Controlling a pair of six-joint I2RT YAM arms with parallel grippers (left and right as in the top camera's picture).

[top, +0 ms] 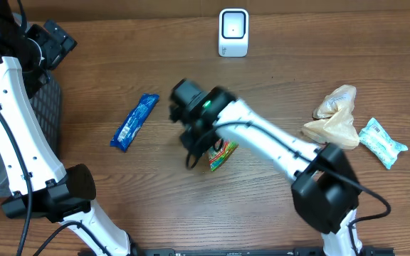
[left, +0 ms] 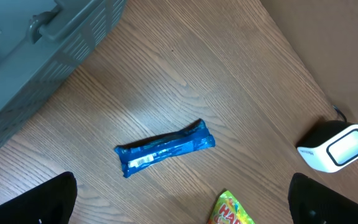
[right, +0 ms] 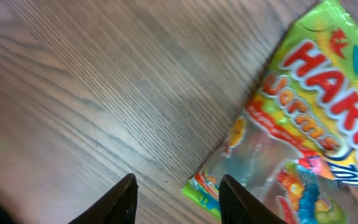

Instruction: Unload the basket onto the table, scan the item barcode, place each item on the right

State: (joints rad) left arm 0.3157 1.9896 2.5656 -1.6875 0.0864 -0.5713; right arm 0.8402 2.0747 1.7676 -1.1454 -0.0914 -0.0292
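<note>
Gummy bag [right: 303, 124] lies flat mid-table [right: 73, 74], under your right gripper [right: 177, 190]. Its jaws stand apart with bare wood between them and the bag's corner just beside one finger, so nothing is held. The bag is likely light, floppy, slick film: pinch an edge seam, not the belly. Left gripper [left: 184, 208] is wide open and empty. Scanner [top: 233, 32] is well apart, at the far edge.

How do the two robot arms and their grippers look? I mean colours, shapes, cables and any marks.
Both arms have white tubular links and bulky black joints. The left arm has a thin black cable running along its white link. The right arm shows a small green light on its black wrist. The left gripper's fingers and the right gripper's fingers are plain black.
</note>
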